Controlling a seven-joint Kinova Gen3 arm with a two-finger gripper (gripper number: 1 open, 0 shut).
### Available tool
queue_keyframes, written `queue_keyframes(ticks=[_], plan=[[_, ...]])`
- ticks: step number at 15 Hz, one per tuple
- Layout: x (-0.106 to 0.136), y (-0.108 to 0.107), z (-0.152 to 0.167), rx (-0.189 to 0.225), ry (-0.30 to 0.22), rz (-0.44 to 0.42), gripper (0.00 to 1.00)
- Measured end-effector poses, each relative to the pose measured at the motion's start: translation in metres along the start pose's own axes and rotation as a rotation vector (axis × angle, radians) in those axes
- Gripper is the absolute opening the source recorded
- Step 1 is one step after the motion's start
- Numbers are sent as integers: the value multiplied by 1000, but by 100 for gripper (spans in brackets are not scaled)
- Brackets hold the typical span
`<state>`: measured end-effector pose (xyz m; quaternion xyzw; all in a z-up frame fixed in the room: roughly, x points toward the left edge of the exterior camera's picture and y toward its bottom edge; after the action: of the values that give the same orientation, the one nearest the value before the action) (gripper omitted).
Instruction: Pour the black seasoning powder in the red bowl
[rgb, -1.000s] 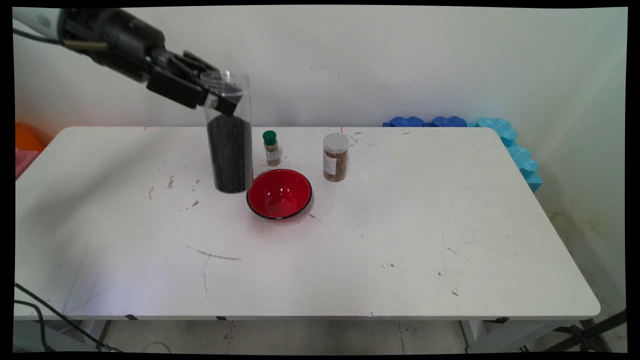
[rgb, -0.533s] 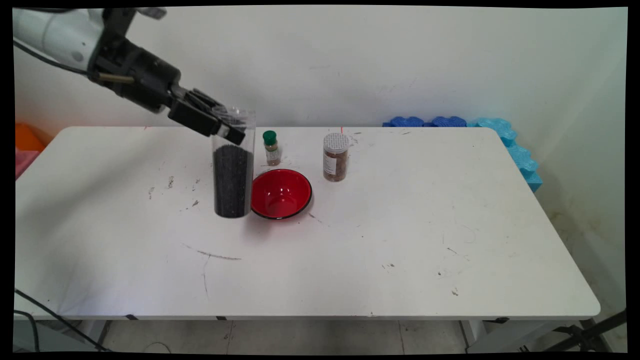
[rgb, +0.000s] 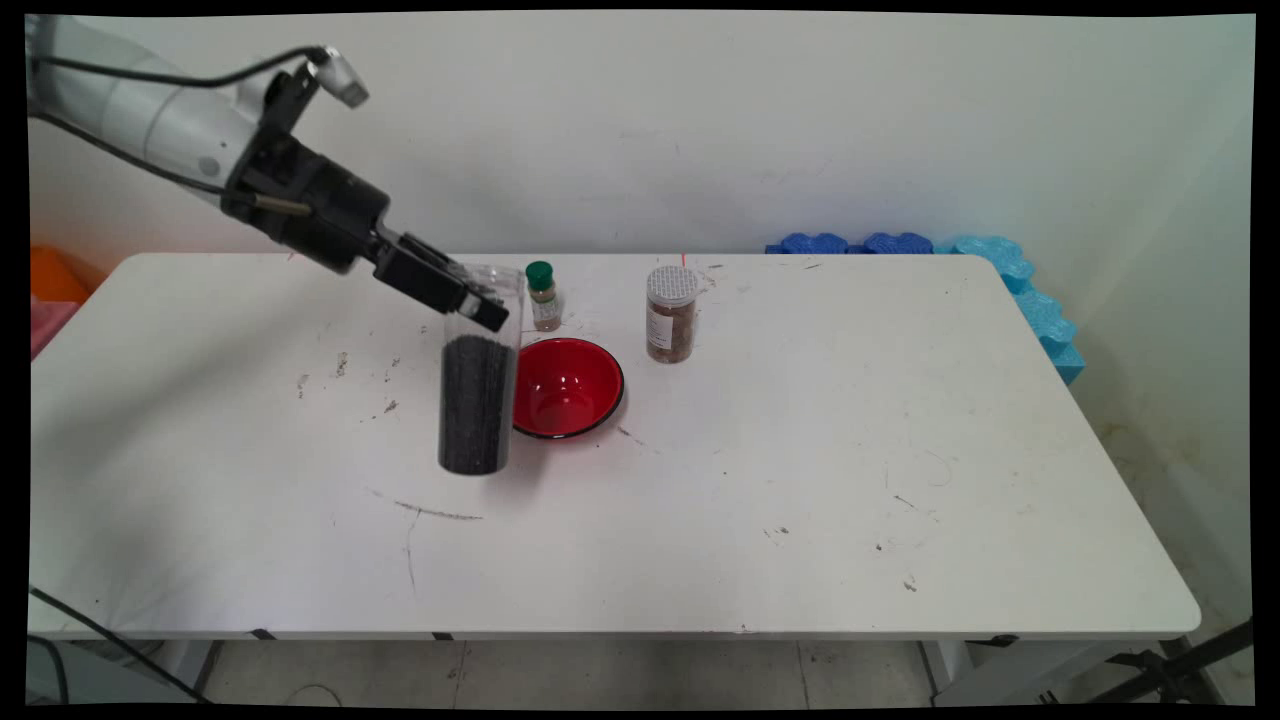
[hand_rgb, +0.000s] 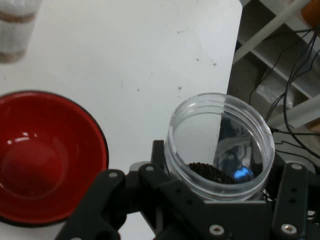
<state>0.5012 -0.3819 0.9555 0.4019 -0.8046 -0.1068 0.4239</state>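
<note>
The white arm (rgb: 150, 110) enters from the upper left and slopes downward to the right, with black cables (rgb: 170, 75) running along it. The black hand (rgb: 478, 302) is closed around the upper part of a clear jar (rgb: 480, 385), which hangs upright.

One tall clear jar (rgb: 480, 385) partly filled with dark grains, open at the top (hand_rgb: 220, 145). One red bowl (rgb: 567, 387) with a black rim (hand_rgb: 47, 160). One small bottle with a green cap (rgb: 543, 296). One clear jar with a white lid (rgb: 671, 314) and brown contents. That makes three containers and one bowl, four things in all, over one white tabletop (rgb: 800, 480). One claw (rgb: 470, 300).
</note>
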Motion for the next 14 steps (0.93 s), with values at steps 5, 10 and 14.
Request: queue_keyframes(ticks=[5,10,14], plan=[[-13,-11,20,-18,-28,-46,0],[-20,-22,39,-28,-38,-95,0],[-20,-30,49,-52,-59,-158,0]])
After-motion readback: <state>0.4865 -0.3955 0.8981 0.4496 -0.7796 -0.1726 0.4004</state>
